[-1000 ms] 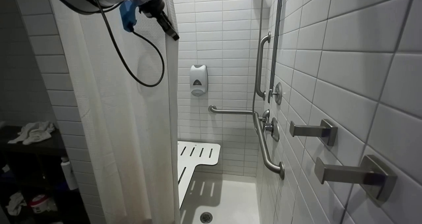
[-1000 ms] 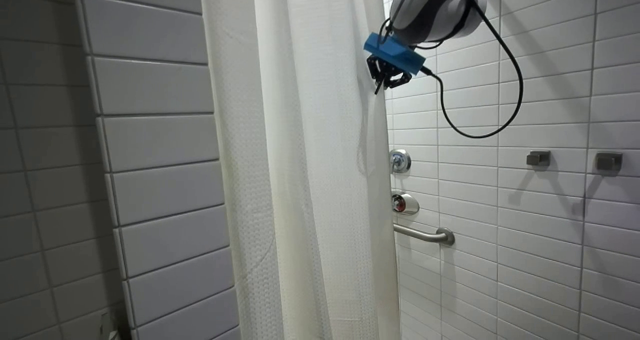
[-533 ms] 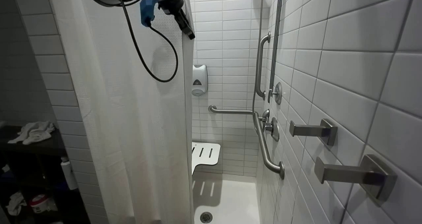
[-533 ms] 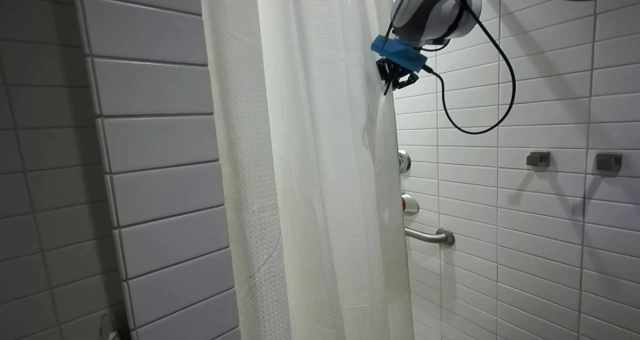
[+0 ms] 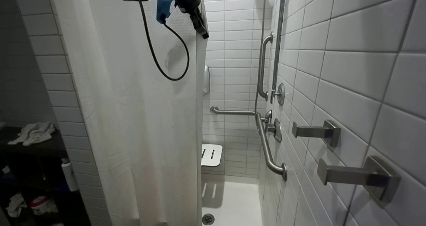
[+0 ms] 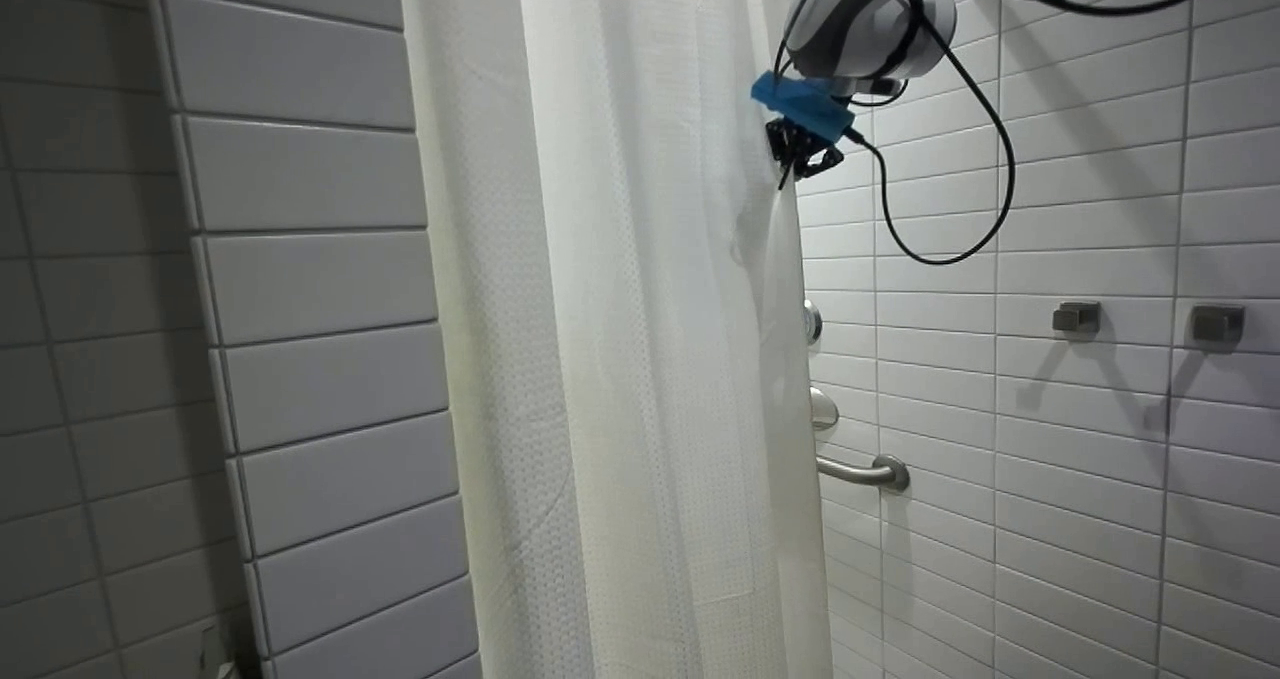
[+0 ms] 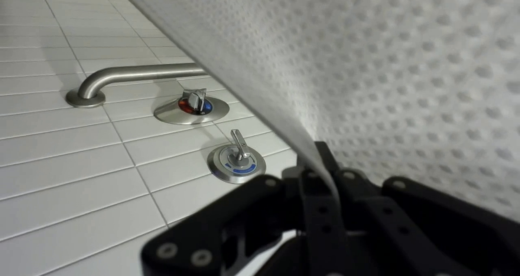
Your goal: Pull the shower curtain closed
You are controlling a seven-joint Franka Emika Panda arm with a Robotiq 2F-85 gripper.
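The white shower curtain (image 5: 149, 126) hangs in soft vertical folds over the left part of the shower opening. It also shows in an exterior view (image 6: 640, 379), with its free edge at the right. In the wrist view the dimpled curtain (image 7: 390, 64) fills the upper right, and its edge runs down between the fingers. My gripper (image 5: 204, 35) is shut on the curtain's free edge high up. The black gripper also shows in an exterior view (image 6: 786, 177) and in the wrist view (image 7: 319, 158). The curtain's top and the rail are out of view.
A white slatted seat (image 5: 211, 155) is partly behind the curtain. Grab bars (image 5: 233, 112) and shower controls (image 7: 237, 164) are on the tiled walls. Metal hooks (image 5: 313, 131) stick out of the right wall. A cable (image 5: 188, 58) loops below the arm.
My gripper has moved right with the curtain's edge, in both exterior views. The curtain is spread wider and now covers most of the soap dispenser and more of the seat.
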